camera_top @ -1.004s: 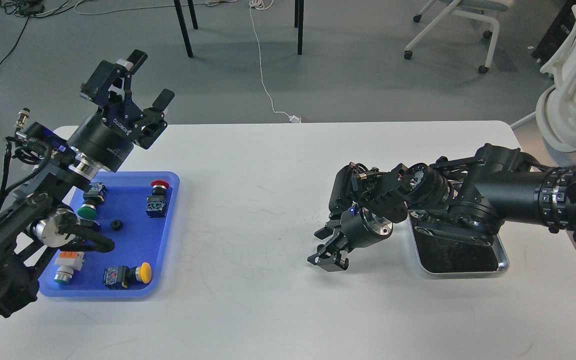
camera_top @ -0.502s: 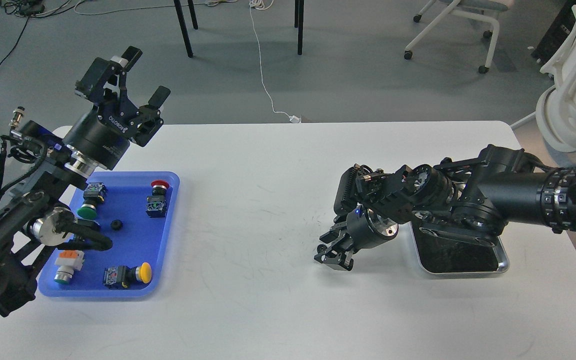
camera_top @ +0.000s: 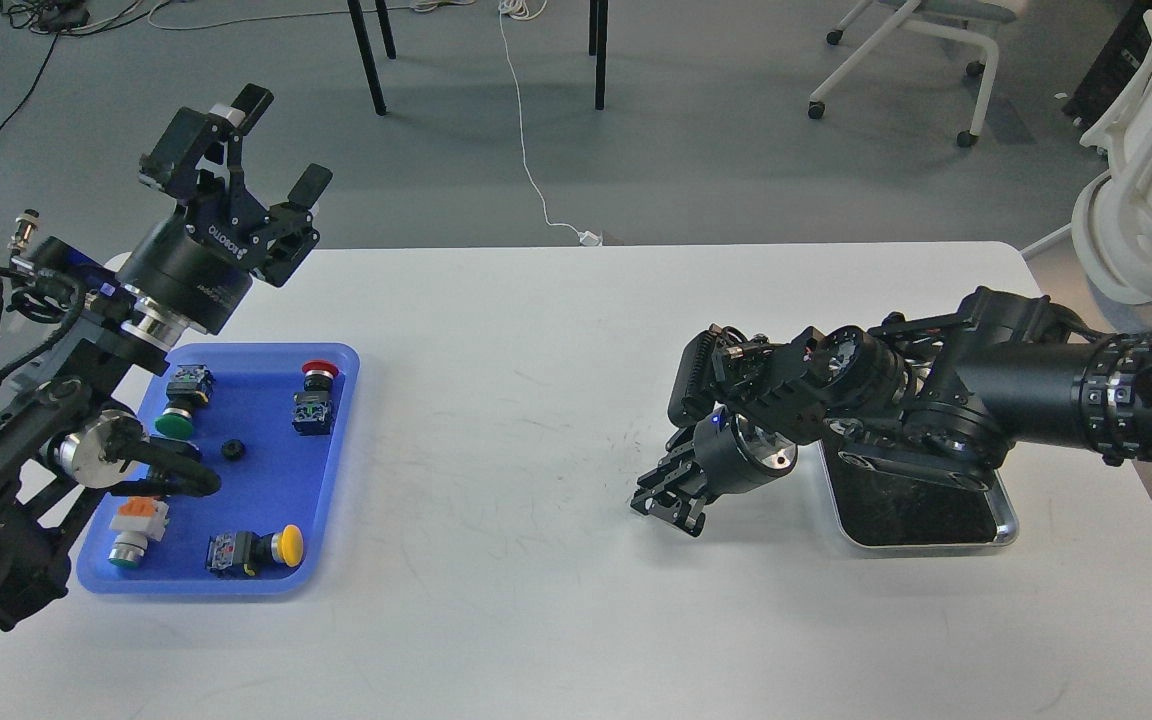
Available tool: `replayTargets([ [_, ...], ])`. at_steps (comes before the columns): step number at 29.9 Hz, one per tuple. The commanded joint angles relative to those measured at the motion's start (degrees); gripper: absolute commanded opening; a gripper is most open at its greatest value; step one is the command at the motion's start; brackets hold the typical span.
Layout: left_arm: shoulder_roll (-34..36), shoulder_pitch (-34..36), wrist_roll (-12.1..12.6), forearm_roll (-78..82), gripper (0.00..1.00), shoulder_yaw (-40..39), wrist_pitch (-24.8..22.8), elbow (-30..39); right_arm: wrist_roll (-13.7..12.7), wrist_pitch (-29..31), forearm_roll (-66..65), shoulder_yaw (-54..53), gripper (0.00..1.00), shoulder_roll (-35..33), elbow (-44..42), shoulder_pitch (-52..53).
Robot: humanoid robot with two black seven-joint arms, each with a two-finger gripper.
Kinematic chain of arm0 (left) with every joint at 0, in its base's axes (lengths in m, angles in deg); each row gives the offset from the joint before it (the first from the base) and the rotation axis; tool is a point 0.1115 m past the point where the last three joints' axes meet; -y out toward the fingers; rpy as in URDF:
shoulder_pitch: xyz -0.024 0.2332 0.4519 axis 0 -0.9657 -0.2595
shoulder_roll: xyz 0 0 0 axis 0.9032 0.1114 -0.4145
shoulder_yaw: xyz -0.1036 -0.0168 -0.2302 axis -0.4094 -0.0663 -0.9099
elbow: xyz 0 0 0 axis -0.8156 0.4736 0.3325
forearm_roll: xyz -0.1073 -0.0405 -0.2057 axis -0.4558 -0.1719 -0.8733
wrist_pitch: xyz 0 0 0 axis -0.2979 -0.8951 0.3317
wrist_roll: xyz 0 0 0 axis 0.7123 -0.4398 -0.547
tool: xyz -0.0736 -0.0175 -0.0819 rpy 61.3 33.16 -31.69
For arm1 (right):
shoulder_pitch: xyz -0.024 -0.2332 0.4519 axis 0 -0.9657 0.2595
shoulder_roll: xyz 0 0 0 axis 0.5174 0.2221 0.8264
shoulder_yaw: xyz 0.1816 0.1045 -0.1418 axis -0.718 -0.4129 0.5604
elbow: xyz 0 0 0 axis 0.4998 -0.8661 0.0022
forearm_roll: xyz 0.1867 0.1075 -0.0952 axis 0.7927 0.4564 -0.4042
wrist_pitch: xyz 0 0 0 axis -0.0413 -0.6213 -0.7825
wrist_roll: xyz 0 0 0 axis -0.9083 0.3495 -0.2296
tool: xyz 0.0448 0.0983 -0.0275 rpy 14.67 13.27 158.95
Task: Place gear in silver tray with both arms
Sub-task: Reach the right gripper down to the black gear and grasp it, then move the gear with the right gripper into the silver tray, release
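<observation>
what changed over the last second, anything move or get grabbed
The left gripper, open and empty, drifted up and to the left above the blue tray. The right gripper narrowed its fingers and tilted slightly beside the silver tray. Nothing was grabbed or released. The small black gear and buttons stayed put.

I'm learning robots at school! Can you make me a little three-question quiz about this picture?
1. True or false: the silver tray sits under the right arm.
2. Which tray holds the black gear? A) blue B) silver
3. Fill in: the left pincer is held ___, up above the table.

Key: 1 true; 2 A, the blue tray; 3 open. The right pincer is nearly closed.
</observation>
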Motion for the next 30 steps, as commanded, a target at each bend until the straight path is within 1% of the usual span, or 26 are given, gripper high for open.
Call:
replayTargets([
  [1,-0.08,0.0,0.0,0.09,0.98,0.0,0.0,0.0,-0.01,-0.11,0.65,-0.3,0.13,-1.1,0.47,1.19],
  [5,-0.17,0.0,0.0,0.0,0.98,0.0,0.0,0.0,-0.01,-0.11,2.05,-0.48,0.13,-5.14,2.83,4.53],
  [9,-0.26,0.0,0.0,0.09,0.98,0.0,0.0,0.09,-0.01,-0.02,2.14,-0.48,0.14,-12.34,6.44,8.22],
  [15,-0.35,0.0,0.0,0.09,0.98,0.18,0.0,0.09,-0.01,0.33,2.05,-0.21,0.14,-24.47,6.27,8.67],
  [18,-0.61,0.09,0.0,0.09,0.98,0.26,0.0,0.09,-0.01,0.42,2.05,-0.04,0.14,-28.43,5.05,7.53],
  [22,-1.31,0.09,0.0,0.18,0.98,0.35,0.0,0.09,-0.01,0.42,2.05,-0.04,0.14,-30.55,3.2,5.33],
  [26,-1.49,0.18,0.0,0.18,0.98,0.44,0.09,0.18,-0.01,0.42,2.05,-0.21,0.14,-29.94,-2.42,1.21],
  [30,-1.31,0.09,0.0,0.18,0.98,0.44,0.18,0.53,-0.01,0.25,2.14,-0.47,0.14,-29.24,-4.71,-1.34],
])
